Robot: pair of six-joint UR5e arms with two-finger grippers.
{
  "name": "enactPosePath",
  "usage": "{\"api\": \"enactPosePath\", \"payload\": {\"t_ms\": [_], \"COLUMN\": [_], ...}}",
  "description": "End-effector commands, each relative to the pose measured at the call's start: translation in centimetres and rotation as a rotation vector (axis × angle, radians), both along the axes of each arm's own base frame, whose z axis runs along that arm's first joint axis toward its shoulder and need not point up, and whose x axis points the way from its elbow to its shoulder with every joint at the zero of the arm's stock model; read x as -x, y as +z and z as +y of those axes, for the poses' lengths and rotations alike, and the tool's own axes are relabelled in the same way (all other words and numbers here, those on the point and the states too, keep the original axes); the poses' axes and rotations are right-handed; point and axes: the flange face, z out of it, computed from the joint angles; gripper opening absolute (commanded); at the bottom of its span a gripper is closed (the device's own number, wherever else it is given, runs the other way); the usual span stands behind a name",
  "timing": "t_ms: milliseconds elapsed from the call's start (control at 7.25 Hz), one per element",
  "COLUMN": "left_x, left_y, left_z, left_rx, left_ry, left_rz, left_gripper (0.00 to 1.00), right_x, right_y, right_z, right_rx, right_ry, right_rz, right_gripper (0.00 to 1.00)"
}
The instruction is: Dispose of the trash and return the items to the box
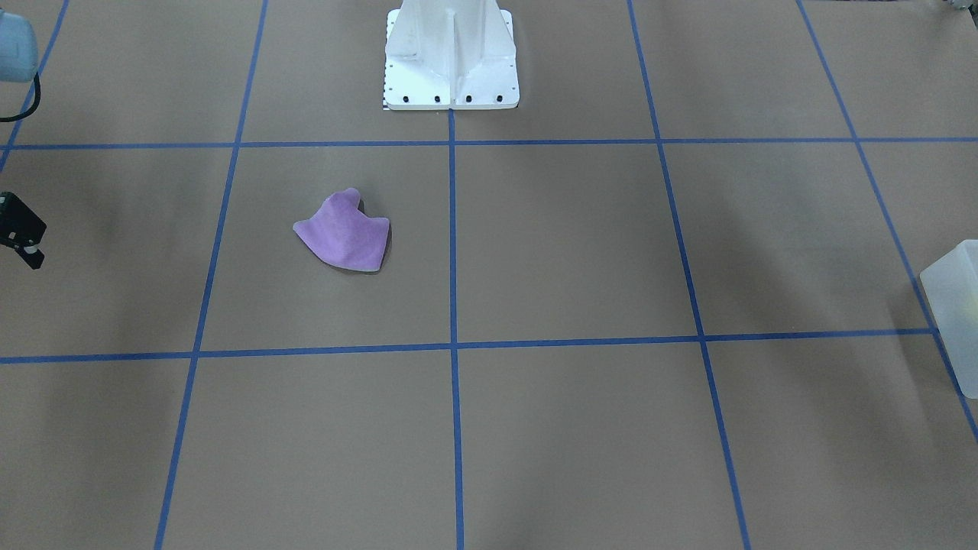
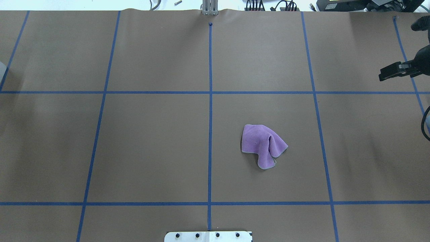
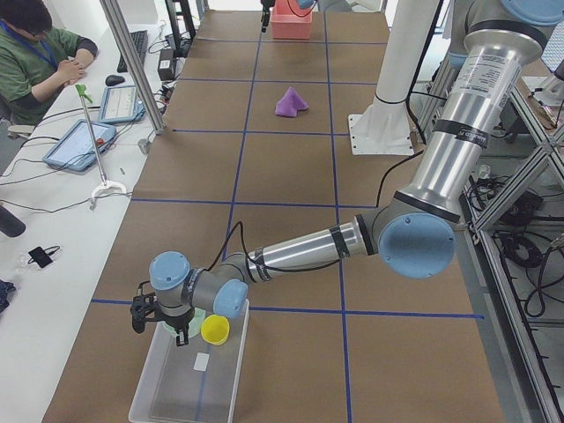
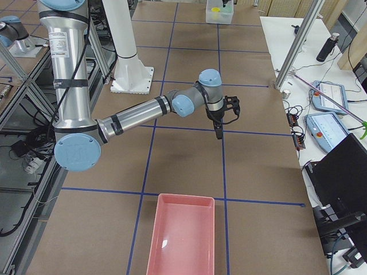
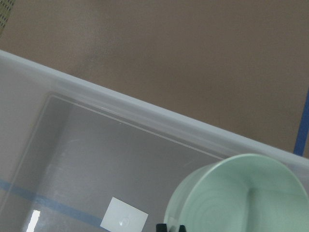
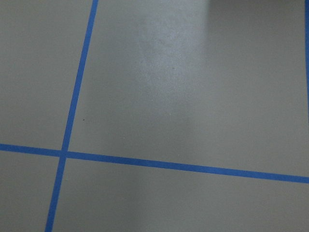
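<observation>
The translucent box stands at the table's end on my left; its rim shows in the left wrist view and at the front view's right edge. Inside it stand the small yellow cup and the mint-green bowl. My left gripper is over the box, its tips close together at the bowl's rim. The purple cloth lies crumpled right of the table's middle. My right gripper hovers empty over bare table far right of the cloth; its fingers do not show in its wrist view.
A pink tray sits at the table's end on my right. The white robot base stands at the near middle edge. A white label lies on the box floor. An operator sits beside the table.
</observation>
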Motion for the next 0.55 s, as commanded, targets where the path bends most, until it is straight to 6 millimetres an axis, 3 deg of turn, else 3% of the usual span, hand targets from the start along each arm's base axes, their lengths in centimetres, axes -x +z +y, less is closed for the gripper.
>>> {"api": "enactPosePath", "payload": {"t_ms": [0, 138, 414], "left_x": [-0.1, -0.1, 0.5], "left_y": [-0.7, -1.7, -6.9], "left_z": [-0.2, -0.5, -1.7], "left_rx": [-0.017, -0.034, -0.038], "left_ry": [0.006, 0.007, -0.005], "left_rz": [-0.001, 0.0, 0.009], "left_gripper": [0.99, 0.99, 0.99], "right_x": [0.1, 0.2, 0.5], "right_y": [-0.2, -0.3, -1.0], "right_z": [-0.1, -0.1, -0.3], "right_rx": [-0.004, -0.004, -0.015], "right_ry": [0.0, -0.002, -0.008], "right_rz": [-0.002, -0.003, -0.009], "right_gripper": [1.0, 1.0, 1.0]}}
